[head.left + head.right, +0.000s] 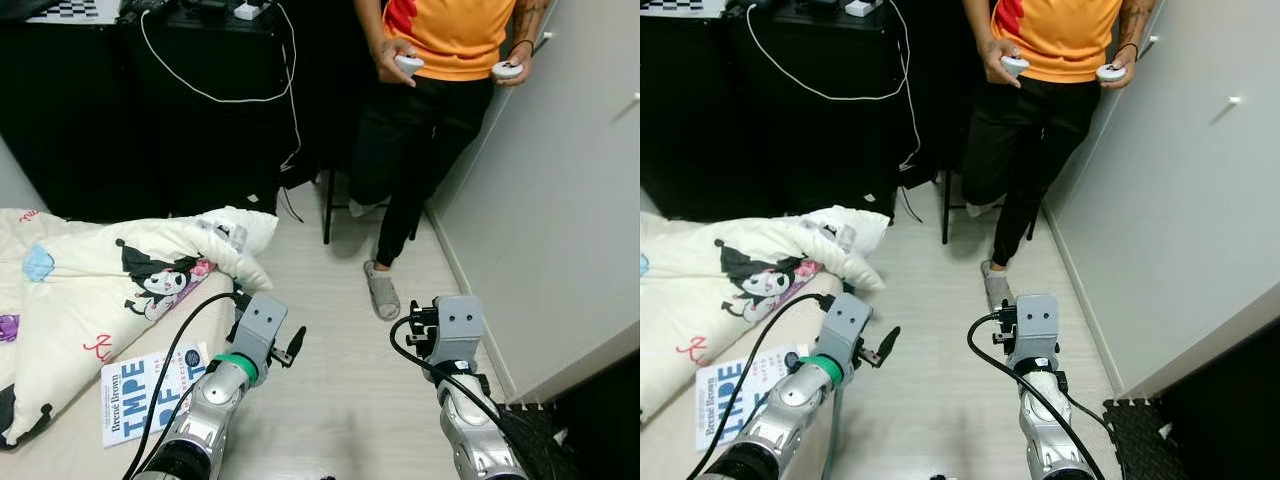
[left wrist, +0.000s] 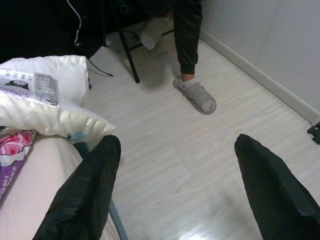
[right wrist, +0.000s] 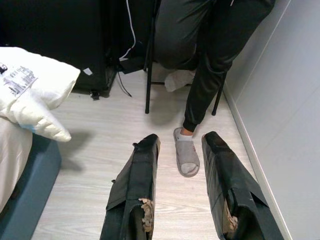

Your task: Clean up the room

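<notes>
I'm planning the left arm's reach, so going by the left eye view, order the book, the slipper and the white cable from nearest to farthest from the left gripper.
From the left gripper:
1. Book, on the bed beside that arm, on its left.
2. Slipper, on the floor ahead, on the person's foot.
3. White cable, hanging down the black furniture at the far end.

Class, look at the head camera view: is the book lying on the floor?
No, the book lies on the bed, beside the printed quilt.
</notes>
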Robot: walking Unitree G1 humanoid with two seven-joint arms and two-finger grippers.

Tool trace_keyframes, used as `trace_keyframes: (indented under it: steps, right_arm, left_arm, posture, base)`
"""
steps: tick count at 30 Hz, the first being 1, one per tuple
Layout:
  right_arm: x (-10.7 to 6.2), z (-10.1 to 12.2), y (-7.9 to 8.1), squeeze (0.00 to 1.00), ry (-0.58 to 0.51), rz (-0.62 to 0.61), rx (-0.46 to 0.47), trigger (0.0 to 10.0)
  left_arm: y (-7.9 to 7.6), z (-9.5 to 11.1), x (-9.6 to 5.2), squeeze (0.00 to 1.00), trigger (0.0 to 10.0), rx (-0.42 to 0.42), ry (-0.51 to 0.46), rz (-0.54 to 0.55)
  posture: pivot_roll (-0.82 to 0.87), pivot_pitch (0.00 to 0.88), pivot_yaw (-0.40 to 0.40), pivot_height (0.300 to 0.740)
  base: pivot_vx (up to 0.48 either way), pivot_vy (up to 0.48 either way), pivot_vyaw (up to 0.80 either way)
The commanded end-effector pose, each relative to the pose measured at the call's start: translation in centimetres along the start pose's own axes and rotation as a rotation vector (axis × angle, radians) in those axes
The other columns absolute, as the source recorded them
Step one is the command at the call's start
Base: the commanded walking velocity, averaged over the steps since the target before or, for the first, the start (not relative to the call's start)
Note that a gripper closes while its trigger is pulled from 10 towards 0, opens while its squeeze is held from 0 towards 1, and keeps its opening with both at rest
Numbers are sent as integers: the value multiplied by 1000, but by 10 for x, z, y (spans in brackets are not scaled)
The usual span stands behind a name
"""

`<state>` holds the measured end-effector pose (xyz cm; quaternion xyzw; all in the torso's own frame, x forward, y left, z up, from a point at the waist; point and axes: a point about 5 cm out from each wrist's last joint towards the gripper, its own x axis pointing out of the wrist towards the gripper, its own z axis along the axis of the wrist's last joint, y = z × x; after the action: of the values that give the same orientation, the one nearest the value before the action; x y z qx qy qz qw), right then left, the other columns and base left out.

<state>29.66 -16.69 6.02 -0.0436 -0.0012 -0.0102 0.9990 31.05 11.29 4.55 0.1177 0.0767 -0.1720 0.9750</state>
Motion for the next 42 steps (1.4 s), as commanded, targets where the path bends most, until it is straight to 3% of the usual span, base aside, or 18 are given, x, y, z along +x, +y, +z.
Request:
trace_keyframes:
  steps: [1,42]
  right_arm:
    - [-3,-5,-1,0,19,-5,-4,10000]
    - [-1,-4,-1,0,15,-7,-11,10000]
  left_arm:
    - [-4,-5,-3,0,10000,14,12,-9]
    - [-2,-2,-2,0,10000,23,-1,6]
  posture:
    - [-130,77,-5,720]
    - [-126,77,-3,720]
  base:
    - [-311,0,0]
    - [-326,0,0]
